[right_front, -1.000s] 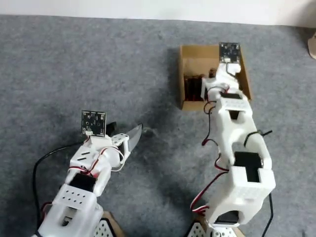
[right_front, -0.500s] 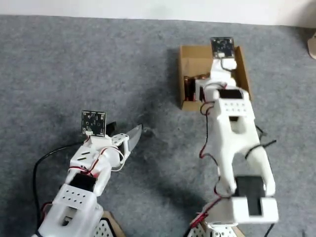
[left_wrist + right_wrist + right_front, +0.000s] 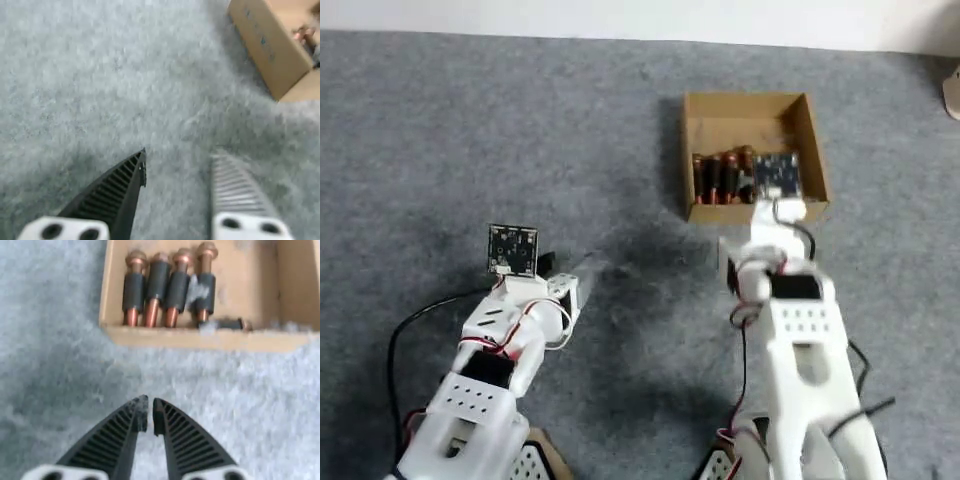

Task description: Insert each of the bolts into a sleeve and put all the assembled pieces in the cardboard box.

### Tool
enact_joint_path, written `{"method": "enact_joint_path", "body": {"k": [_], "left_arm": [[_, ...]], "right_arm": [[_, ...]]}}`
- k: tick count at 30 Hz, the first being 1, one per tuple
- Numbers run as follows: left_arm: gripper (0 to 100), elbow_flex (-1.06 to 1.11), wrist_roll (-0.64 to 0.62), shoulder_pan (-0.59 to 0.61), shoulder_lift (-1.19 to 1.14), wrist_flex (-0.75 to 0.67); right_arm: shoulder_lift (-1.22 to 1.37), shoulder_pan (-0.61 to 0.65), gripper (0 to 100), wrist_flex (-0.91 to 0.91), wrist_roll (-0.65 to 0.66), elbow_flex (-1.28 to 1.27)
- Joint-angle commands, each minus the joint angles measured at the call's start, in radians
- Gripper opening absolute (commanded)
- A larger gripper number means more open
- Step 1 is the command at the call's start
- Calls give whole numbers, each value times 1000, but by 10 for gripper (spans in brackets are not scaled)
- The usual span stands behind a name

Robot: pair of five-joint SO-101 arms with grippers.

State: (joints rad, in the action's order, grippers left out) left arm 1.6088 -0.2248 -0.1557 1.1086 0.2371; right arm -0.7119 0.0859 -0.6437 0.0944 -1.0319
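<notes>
Right claw (image 3: 148, 415): nearly closed, empty, just short of the cardboard box (image 3: 200, 337). Beyond its tips, inside: four sleeved bolts (image 3: 158, 282) side by side, a fifth piece (image 3: 223, 324) crosswise. Left claw (image 3: 177, 160): spread open, empty, box far off.

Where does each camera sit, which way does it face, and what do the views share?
High view: fixed overhead, facing down on the carpet; left arm, right arm and cardboard box show.
Left wrist view: on the left arm, facing past its open left gripper toward carpet and a box corner.
Right wrist view: on the right arm, facing past its shut right gripper at the sleeved bolts.
Shared: the box.
</notes>
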Motion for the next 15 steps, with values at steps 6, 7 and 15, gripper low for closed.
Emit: {"method": "enact_joint_path", "body": {"k": [6, 7, 15], "left_arm": [[4, -62, 190, 12, 21, 48], [5, -62, 190, 12, 21, 48], [5, -44, 189, 87, 153, 54]], "right_arm": [[-401, 8, 5, -4, 17, -288], [-447, 8, 5, -4, 17, -325], [-860, 8, 5, -4, 17, -651]]}}
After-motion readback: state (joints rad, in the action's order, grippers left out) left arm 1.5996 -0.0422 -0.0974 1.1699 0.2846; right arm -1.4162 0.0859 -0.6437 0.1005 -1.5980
